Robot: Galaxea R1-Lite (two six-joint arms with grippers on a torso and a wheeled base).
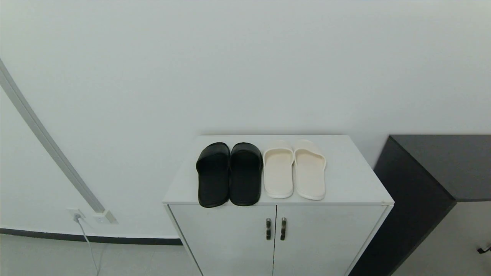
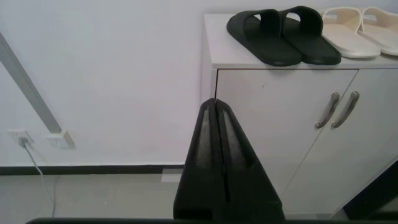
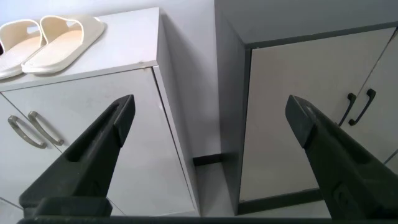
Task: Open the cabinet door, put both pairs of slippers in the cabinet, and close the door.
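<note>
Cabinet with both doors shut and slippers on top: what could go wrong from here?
1. The door handles sit close together at the seam, so the open right tool might hook both at once.
2. The black slippers lie with their heels at the front edge of the cabinet top; a bump could drop them.
3. The dark cabinet stands close on the right and may cramp that arm.

A plain white wall (image 1: 245,69) stood ahead of the head camera, a dark cabinet (image 1: 418,191) nearer; sockets (image 1: 76,214) sat low above grey floor (image 1: 38,257).
</note>
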